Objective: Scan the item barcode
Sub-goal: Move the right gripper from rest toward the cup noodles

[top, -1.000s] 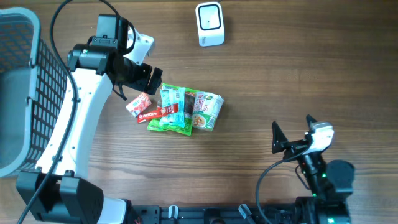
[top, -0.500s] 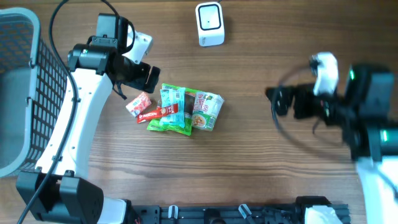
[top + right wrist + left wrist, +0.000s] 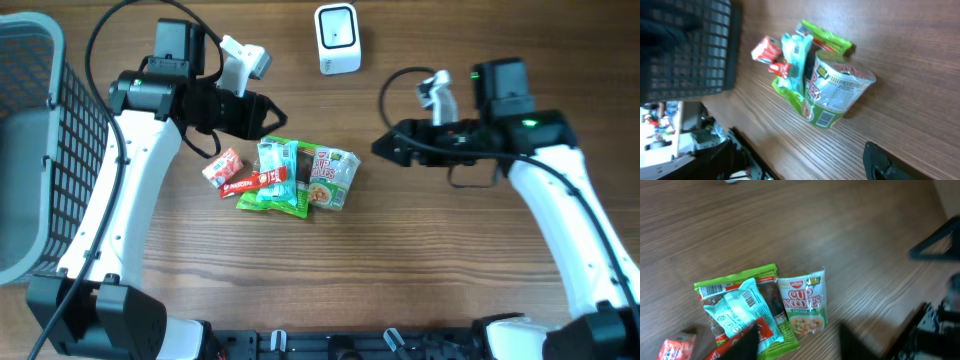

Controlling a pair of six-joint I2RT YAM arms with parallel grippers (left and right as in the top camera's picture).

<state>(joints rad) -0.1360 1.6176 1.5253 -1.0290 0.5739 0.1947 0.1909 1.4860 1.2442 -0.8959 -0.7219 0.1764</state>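
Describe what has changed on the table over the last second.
The right gripper swept from the near right corner forward and left to beside the green cup-noodles tub. The left gripper turned to point right above the snack packets. Nothing was grasped. The packets, white box-shaped scanner and grey mesh basket stayed put.

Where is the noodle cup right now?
Overhead view: the noodle cup lies on its side at the right end of the snack pile, against the green packet and left of the right tool.
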